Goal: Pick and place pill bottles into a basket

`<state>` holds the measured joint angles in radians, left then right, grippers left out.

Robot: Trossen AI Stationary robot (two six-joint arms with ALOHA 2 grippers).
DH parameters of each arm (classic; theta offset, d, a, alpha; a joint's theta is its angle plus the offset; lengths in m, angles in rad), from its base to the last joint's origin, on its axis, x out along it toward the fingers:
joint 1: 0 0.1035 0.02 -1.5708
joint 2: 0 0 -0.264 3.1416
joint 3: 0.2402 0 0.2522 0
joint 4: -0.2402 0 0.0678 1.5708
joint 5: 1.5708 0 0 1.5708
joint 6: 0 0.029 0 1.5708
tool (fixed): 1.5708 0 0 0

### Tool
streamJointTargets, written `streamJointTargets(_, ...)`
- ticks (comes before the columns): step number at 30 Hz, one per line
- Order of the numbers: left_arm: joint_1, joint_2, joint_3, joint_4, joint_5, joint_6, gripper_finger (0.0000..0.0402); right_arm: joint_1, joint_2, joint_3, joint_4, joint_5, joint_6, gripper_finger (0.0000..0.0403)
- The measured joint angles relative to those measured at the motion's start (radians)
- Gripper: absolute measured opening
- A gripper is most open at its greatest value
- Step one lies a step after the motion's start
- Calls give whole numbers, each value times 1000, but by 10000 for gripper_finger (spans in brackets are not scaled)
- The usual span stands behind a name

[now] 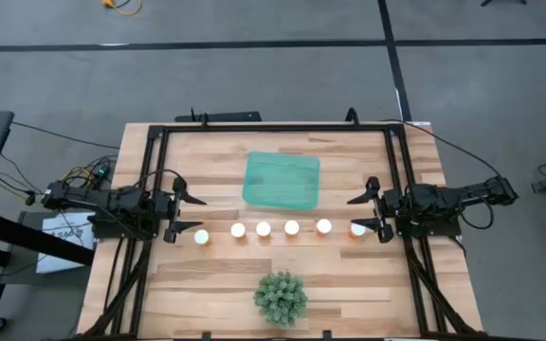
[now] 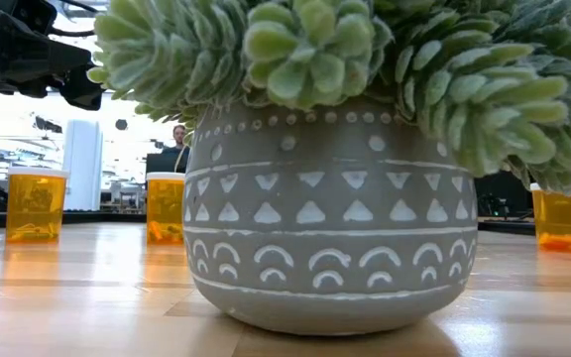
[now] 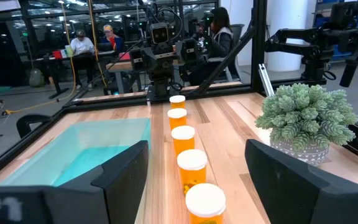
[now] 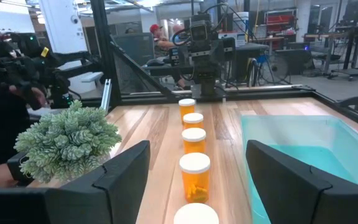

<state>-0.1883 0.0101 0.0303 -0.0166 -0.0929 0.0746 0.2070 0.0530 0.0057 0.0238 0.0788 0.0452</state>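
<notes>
The table (image 1: 207, 284) is light wood planks, smooth with a soft sheen that mirrors the bottles. The bottles (image 3: 192, 168) are translucent amber plastic, glossy, with matt white caps. The basket (image 1: 282, 181) looks like translucent teal plastic, smooth. The pot (image 2: 330, 213) is grey, matt and slightly grainy, like stoneware, with painted white marks. The plant (image 4: 67, 139) looks fuzzy, pale green. The gripper fingers (image 3: 120, 180) are matt black plastic.

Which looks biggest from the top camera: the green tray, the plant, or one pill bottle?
1. basket
2. plant
3. pill bottle, smallest by far; all six look alike.
</notes>
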Motion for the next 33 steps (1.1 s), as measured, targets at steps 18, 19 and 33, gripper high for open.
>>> streamJointTargets(18,0,9,-4,80,-157,-248,259,0,0,0,0,0,0,260)
streamJointTargets(19,0,10,-4,79,-154,-243,259,0,0,0,0,0,0,260)
streamJointTargets(33,0,174,268,-353,-332,-271,259,0,0,0,0,0,0,260)
